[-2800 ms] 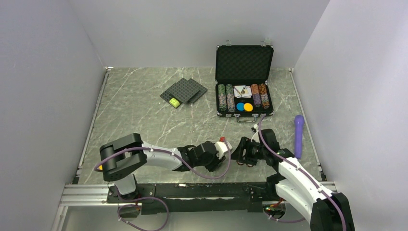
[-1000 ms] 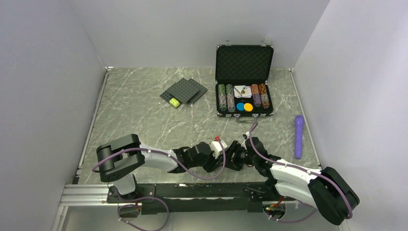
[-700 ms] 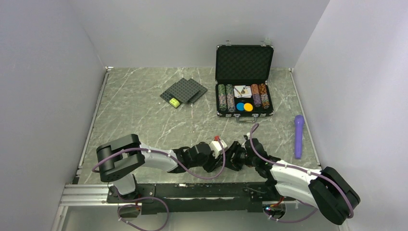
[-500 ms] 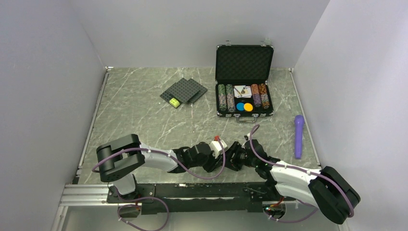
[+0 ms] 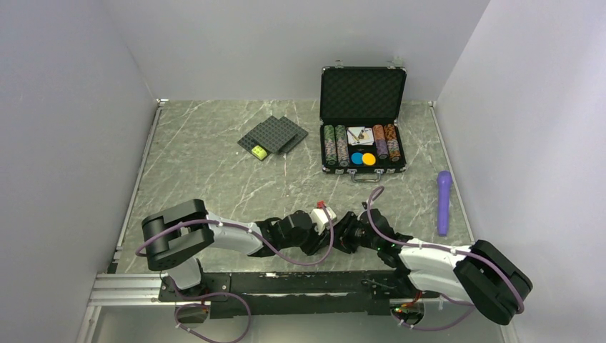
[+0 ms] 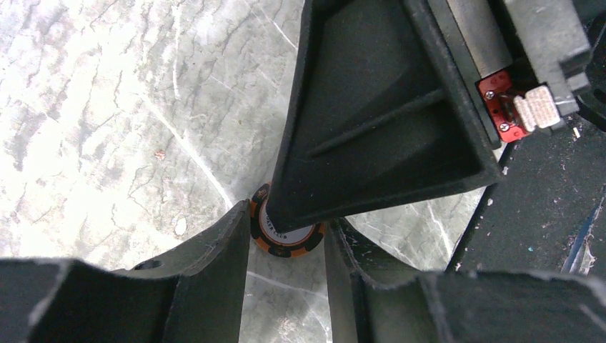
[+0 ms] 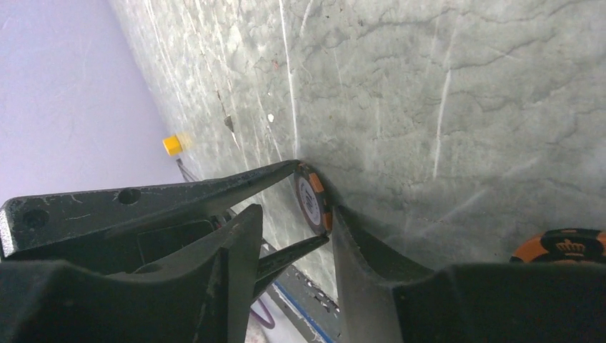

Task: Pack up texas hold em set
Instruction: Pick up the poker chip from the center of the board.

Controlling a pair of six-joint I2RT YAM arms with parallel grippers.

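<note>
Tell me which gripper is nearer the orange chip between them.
Left. The left gripper is shut on the orange chip. The right gripper faces it, jaws open on either side of the chip, not yet clamped.

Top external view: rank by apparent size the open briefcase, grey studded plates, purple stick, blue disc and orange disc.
1. briefcase
2. grey studded plates
3. purple stick, long but thin
4. blue disc and orange disc: they look the same size, so no order between them.

Enclosed by plain pale walls (image 5: 236, 43), floored with grey-green marbled tabletop (image 5: 207, 179), lit evenly, seemingly from overhead.
</note>
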